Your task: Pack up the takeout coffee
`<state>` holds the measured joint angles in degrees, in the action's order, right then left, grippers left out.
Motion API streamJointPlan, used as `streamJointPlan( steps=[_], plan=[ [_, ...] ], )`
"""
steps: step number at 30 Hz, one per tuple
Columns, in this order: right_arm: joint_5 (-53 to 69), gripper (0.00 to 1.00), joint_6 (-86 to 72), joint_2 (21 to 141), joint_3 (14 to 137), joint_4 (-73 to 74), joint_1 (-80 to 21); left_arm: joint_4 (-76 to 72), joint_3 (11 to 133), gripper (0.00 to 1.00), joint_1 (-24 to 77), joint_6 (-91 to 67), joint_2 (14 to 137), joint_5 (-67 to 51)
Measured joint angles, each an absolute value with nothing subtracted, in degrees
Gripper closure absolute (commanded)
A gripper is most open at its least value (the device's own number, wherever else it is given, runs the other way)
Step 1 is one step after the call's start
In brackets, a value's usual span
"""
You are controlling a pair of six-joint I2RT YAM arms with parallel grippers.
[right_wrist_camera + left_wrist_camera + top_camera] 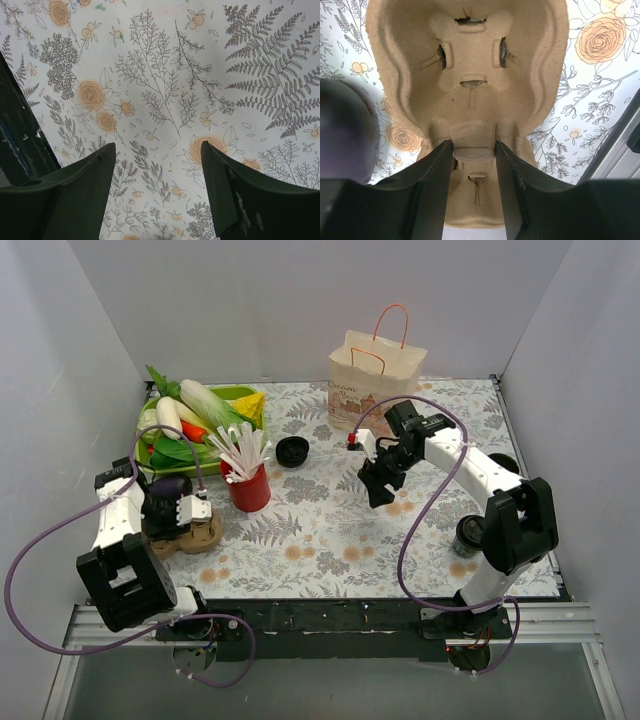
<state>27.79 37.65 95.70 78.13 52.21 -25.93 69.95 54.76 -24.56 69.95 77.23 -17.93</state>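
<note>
**Takeout coffee (170, 486) carrier sits empty, well away from the bag**

We judge the step in hand to be the pickup of the empty cup carrier (470, 75). A dark purple eggplant lies beside its wells, and both lie well apart from the paper bag (375, 375), off to its near left. The left gripper (474, 150) hangs straight over the carrier. Its jaws are drawn narrow on either side of the central ridge and, as far as the wrist view shows, are closing on it. The right gripper (378, 490) hovers over bare tablecloth in front of the bag, jaws wide apart and holding nothing.

The next move, we think, calls for a level lift. A carry across to the bag would follow. The bag's handles stand up over its top, and we cannot tell whether the carrier will fit through its mouth. The right arm is well placed to steady the bag.

For room, the red straw cup (250, 490) and a loose black lid (292, 451) stand left and in front of the bag, right on the straight line from the carrier. We would pass above them or swing nearer the table's front edge. The vegetable tray (240, 393) lies left of the bag along the back. A lidless dark cup (468, 535) sits to the bag's near right, beside the right arm. The bag itself stands close to the back wall, so the approach is from the front.
</note>
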Motion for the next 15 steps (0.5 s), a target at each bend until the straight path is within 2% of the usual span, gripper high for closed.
streamJointPlan(
  steps=[8,15],
  plan=[
    [27.8,0.24,37.7,96.9,79.0,52.5,-25.9,71.8,56.7,0.81,-25.1,68.5,77.2,-16.7],
    [28.6,0.25,37.6,97.6,80.7,52.5,-25.9,75.7,63.3,0.83,-26.2,67.1,77.6,-15.2]
  ],
)
